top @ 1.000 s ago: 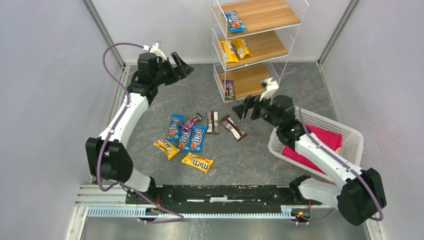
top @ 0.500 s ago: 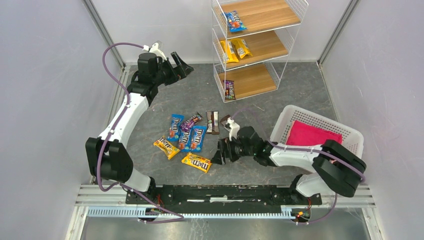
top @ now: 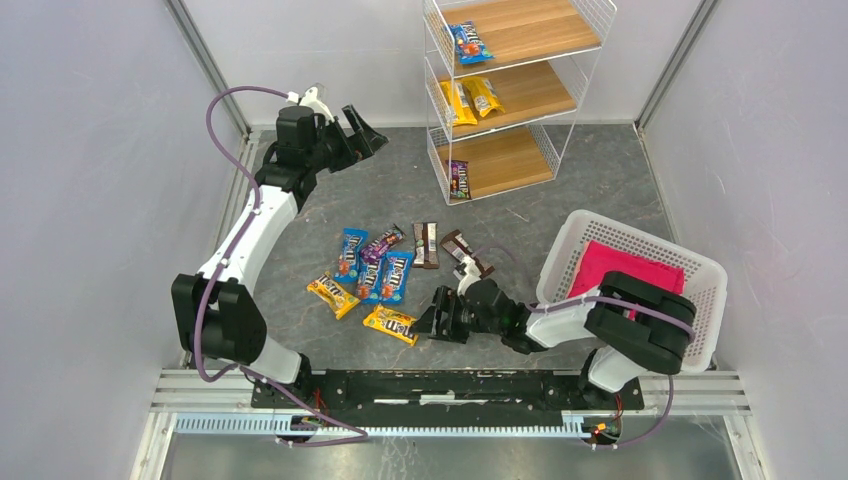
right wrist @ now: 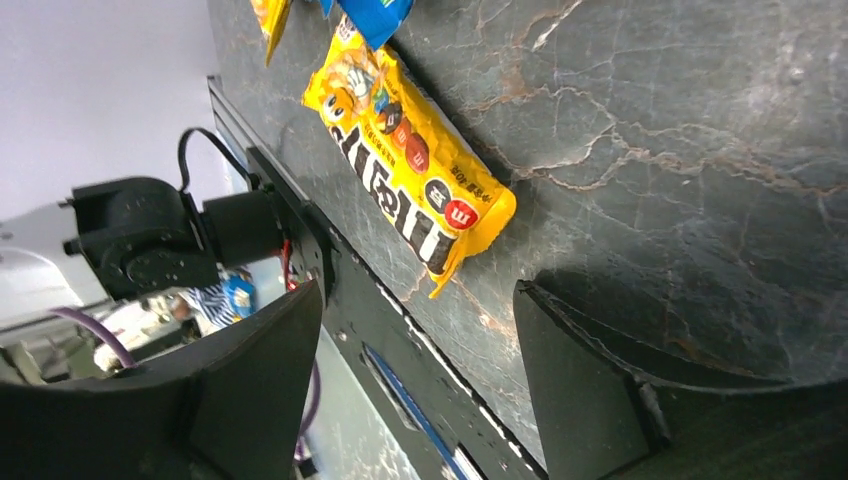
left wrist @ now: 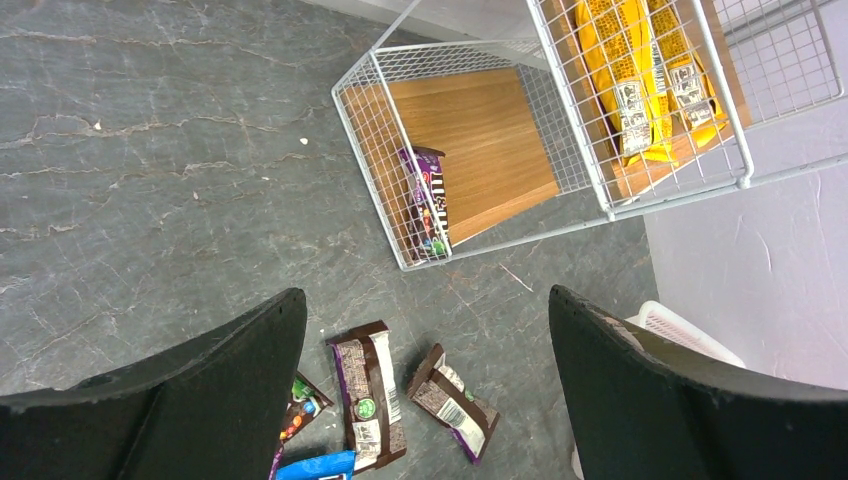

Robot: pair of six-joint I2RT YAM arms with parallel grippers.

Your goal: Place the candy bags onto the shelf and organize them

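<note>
Right tool (top: 428, 318) spread beside yellow candy bag (top: 394, 324) near front rail (top: 430, 385) (left tool (top: 368, 128) spread, aloft)

Twelve candy bags (top: 395, 323): eight on table (top: 600, 190), four on shelf (top: 530, 95). One basket (top: 640, 235), one pink cloth (top: 625, 270).

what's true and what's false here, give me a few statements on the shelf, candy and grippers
1. The top tier of the shelf holds a blue candy bag. True.
2. The right gripper is shut on a yellow packet. False: it is open, the yellow packet lying on the table ahead of it.
3. The middle tier holds two yellow bags. True.
4. The white basket holds candy. False: only a pink cloth shows in it.
5. The left gripper is open and empty. True.
</note>
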